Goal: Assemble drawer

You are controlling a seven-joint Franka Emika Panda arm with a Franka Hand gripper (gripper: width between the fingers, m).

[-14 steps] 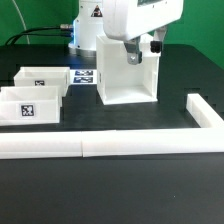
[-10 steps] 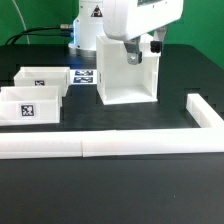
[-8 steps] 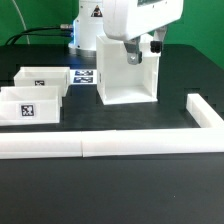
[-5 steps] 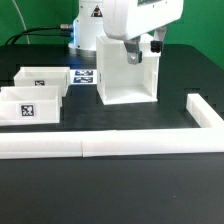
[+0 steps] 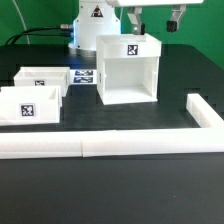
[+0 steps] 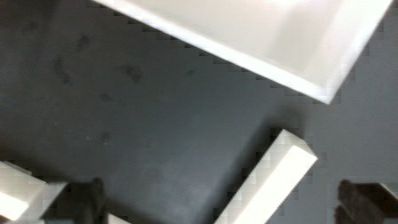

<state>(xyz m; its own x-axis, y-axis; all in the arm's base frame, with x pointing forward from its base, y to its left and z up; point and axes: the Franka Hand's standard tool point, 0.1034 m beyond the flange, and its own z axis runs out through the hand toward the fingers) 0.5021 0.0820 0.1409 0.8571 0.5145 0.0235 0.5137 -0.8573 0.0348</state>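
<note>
White, smooth plastic makes up every furniture part on the matte black worktop (image 5: 120,190). One drawer housing (image 5: 127,82), a tall box with flat walls, square corners and an open front, stands upright toward the far edge of the worktop, about midway along it, with one black-and-white square tag (image 5: 131,52) on its upper front. Two low, open-topped rectangular boxes, the far tray (image 5: 40,76) and the near tray (image 5: 28,108), sit one behind the other by the edge on the exterior view's left, apart from the housing; each shows one tag on its facing wall, and I cannot tell whether they touch. One thin flat marker board (image 5: 85,77) lies between the far tray and the housing. One long, low barrier wall (image 5: 120,147), a blocky bar, runs across the worktop, well in from the near edge, and bends back at the corner on the exterior view's right. My gripper (image 5: 155,22) hangs in front of the housing, clear of it, my two dark fingers (image 5: 136,20) spread wide with nothing between them.
</note>
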